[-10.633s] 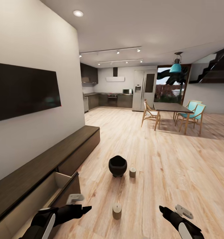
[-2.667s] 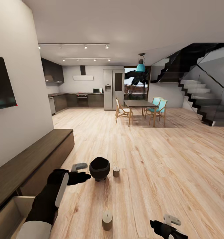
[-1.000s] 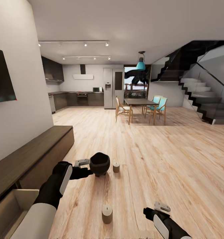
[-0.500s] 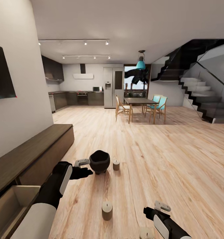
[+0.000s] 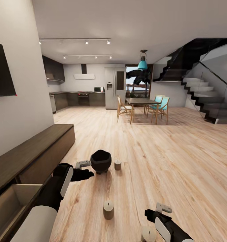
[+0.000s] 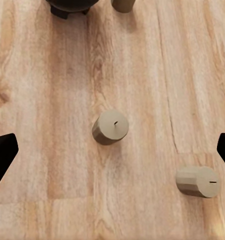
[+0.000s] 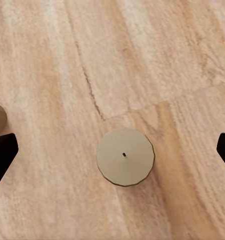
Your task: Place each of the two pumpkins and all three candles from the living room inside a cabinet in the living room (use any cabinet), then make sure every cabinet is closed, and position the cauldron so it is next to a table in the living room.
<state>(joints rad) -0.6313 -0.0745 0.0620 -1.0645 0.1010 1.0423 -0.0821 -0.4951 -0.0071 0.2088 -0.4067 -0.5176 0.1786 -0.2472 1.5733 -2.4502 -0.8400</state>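
All three candles are on the floor: one (image 5: 108, 209) near me, one (image 5: 148, 234) at my right gripper (image 5: 150, 213), one (image 5: 117, 164) just right of the cauldron (image 5: 100, 161). My left gripper (image 5: 85, 169) hangs wide open and empty beside the cauldron; the right is open too, directly above its candle. The cabinet (image 5: 29, 154) on my left has a compartment open, so most work remains, I judge

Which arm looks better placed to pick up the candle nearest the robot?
Probably the right. The right gripper hangs open right by the nearest candle, which sits centred between its fingers in the right wrist view. The left gripper is open, farther off, beside the cauldron.
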